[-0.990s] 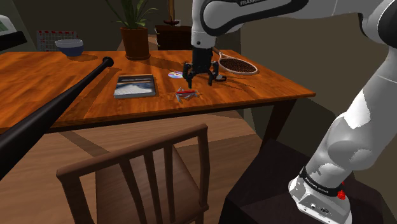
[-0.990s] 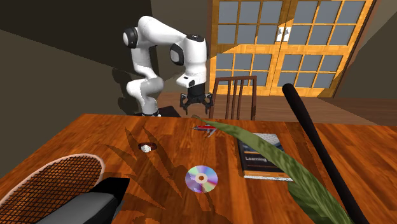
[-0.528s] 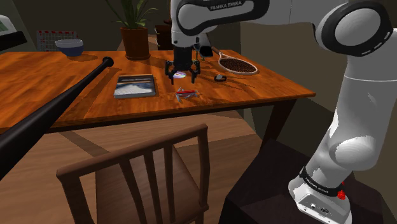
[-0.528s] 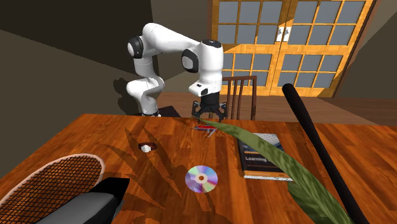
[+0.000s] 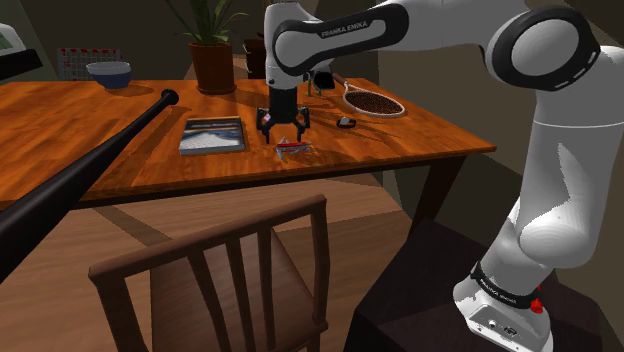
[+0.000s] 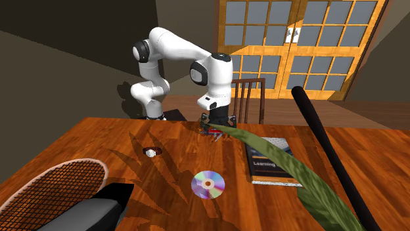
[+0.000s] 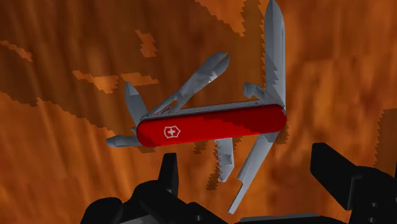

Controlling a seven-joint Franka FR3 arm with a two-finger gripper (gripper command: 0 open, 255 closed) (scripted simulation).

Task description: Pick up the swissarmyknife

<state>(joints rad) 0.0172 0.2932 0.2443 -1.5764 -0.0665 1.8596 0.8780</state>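
Observation:
The swiss army knife (image 7: 210,124) has a red handle with a white cross badge and several grey blades and tools fanned out. It lies flat on the wooden table (image 5: 120,150) near the front edge, by the chair side. My black gripper (image 5: 284,133) hangs straight down just above the knife (image 5: 293,148), fingers pointing at the table. In the wrist view the gripper (image 7: 248,175) is open, and its two fingers stand apart without touching the knife. In the second exterior view the gripper (image 6: 217,123) sits low over the knife (image 6: 211,131), partly behind a green leaf.
A book (image 5: 212,135) lies close beside the knife on the shoulder view's left, with a long black bat (image 5: 90,170) beyond it. A CD (image 6: 207,184), a racket (image 5: 374,102), a small dark object (image 5: 346,122), a potted plant (image 5: 212,62) and a bowl (image 5: 108,73) lie farther back. A wooden chair (image 5: 230,270) stands in front.
The arm has swung to the shoulder view's left and come down, so the gripper has gone from beside the racket to just over the knife. The knife has not moved.

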